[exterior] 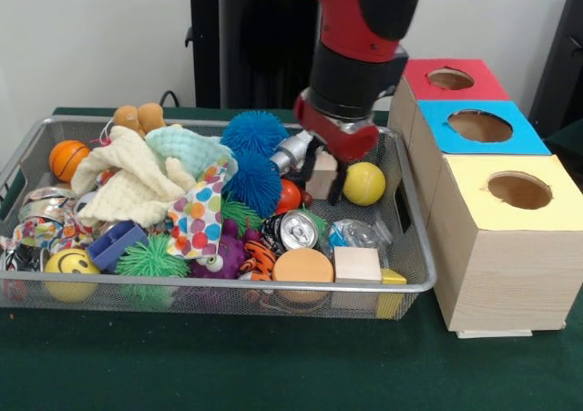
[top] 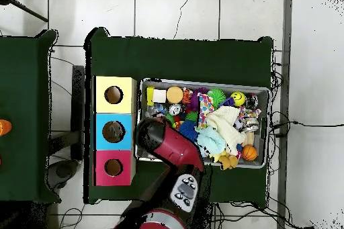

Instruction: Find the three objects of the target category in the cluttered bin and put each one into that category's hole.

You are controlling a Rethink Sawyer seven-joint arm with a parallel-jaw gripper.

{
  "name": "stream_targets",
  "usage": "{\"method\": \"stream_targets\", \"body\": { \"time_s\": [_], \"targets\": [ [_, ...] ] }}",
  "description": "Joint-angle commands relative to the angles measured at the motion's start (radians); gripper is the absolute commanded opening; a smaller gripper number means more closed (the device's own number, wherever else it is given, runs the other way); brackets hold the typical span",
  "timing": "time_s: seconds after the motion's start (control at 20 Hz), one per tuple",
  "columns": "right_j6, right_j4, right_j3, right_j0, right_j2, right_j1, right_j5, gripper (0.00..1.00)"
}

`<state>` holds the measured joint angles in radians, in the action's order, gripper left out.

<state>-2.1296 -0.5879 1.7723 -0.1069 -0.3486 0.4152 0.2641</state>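
A wire mesh bin [exterior: 228, 286] holds a heap of toys. My gripper [exterior: 323, 183] is lowered into its back right corner, over a pale wooden block [exterior: 322, 167]. A yellow ball [exterior: 364, 183] lies just right of it and a small red ball [exterior: 289, 197] just left. The gripper is open and nothing is held. In the overhead view the red arm [top: 164, 144] covers the gripper and that corner of the bin [top: 201, 83]. Beside the bin stand three boxes with round holes: red [exterior: 451, 78], blue [exterior: 480, 126] and yellow [exterior: 519, 190].
The bin also holds two blue spiky balls [exterior: 254, 134], cream cloths [exterior: 127, 188], a spotted fabric [exterior: 196, 215], a can [exterior: 299, 231], an orange disc [exterior: 303, 266], a wooden cube [exterior: 357, 263], a green spiky ball [exterior: 150, 258], a smiley ball [exterior: 71, 263] and a small basketball [exterior: 68, 159].
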Motion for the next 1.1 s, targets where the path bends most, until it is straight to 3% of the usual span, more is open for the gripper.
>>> {"method": "stream_targets", "body": {
  "time_s": [0.05,0.2,0.4,1.1],
  "targets": [
    [-0.107,0.033,-0.03,0.092,0.105,-0.037,-0.049,1.0],
    [-0.117,0.021,-0.08,0.114,0.135,-0.087,-0.074,1.0],
    [-0.131,0.005,-0.098,0.129,0.198,-0.097,-0.097,1.0],
    [-0.259,-0.044,-0.168,-0.031,0.035,-0.083,0.126,1.0]
  ]
}}
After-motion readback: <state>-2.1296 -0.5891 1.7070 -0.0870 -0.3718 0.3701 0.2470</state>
